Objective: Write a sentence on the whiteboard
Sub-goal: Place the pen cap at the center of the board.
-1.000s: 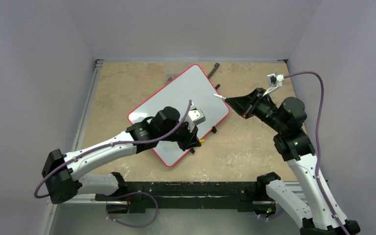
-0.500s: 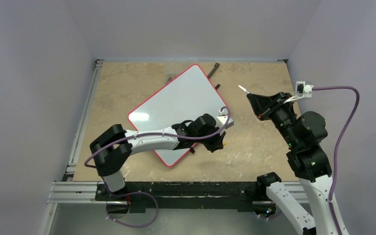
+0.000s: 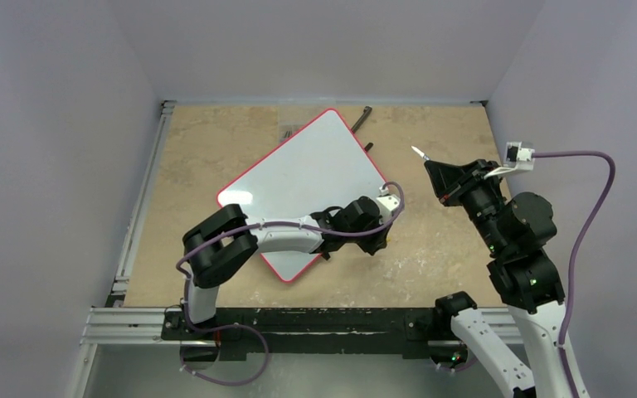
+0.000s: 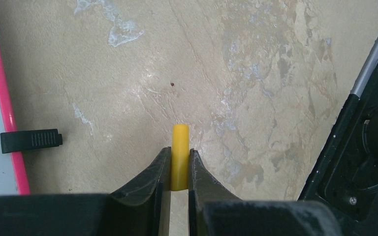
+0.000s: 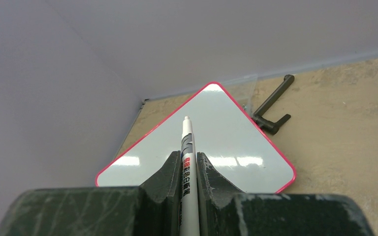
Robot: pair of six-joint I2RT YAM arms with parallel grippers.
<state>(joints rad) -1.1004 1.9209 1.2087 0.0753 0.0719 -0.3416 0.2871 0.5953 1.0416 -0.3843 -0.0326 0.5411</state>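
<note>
Here, the red-framed whiteboard [image 3: 315, 178] lies flat and turned cornerwise near the middle of the bench [image 3: 216, 157].
Its pale grey-white face shows only glare. Just off its near right edge, the left gripper [image 4: 179, 151] pinches a short yellow cap [image 4: 180, 135] over bare bench, near a black foot [image 4: 31, 140] on the frame. Further right, apart from the board, the right gripper [image 5: 187, 155] is raised and clamped on a white marker pen [image 5: 186, 132]. A dark lever [image 5: 273, 105] lies by the board's far corner.

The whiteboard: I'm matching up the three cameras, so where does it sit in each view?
Top external: the whiteboard lies mid-table, turned diamond-wise.
Left wrist: a strip of its pale face and red frame, down the left border.
Right wrist: centre, beyond the marker.
Shared landmark: the red frame.
</note>
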